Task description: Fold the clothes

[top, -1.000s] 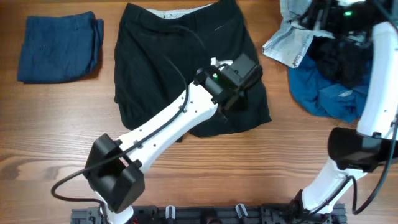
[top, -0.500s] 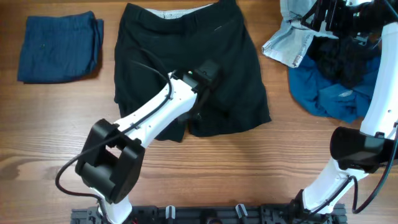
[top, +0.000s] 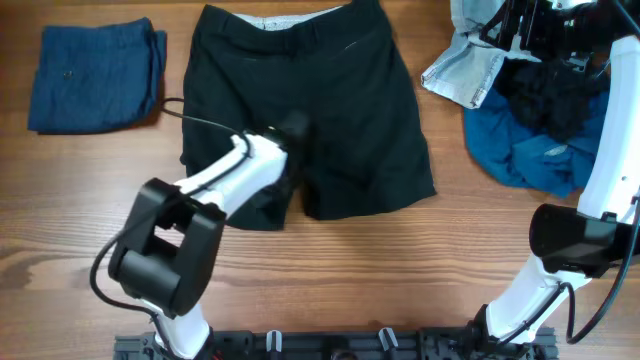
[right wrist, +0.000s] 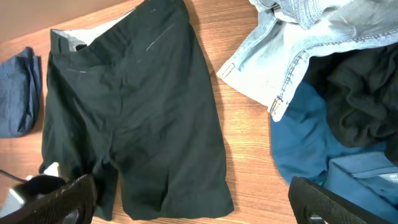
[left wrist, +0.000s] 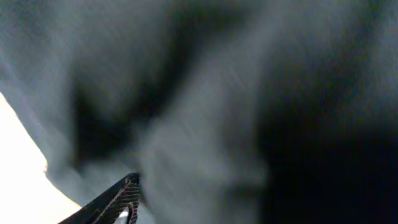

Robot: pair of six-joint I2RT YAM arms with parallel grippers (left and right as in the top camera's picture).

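Observation:
Black shorts (top: pixel 340 90) lie flat on the wooden table (top: pixel 400 270), waistband at the far edge; they also show in the right wrist view (right wrist: pixel 137 106). My left gripper (top: pixel 292 130) is low over the shorts near the crotch and left leg. Its wrist view is filled with blurred black cloth (left wrist: pixel 236 93), with only one finger (left wrist: pixel 124 196) showing, so I cannot tell its state. My right gripper (top: pixel 530 25) is held high at the far right, above the clothes pile, open and empty (right wrist: pixel 189 186).
A folded dark blue garment (top: pixel 95 75) lies at the far left. At the right is a pile: light denim (top: pixel 465 70), a black garment (top: pixel 550 100) and a teal garment (top: pixel 530 150). The pile also shows in the right wrist view (right wrist: pixel 311 149).
My left gripper has swept left across the shorts, from the right leg to the crotch and left leg. The right arm has barely moved.

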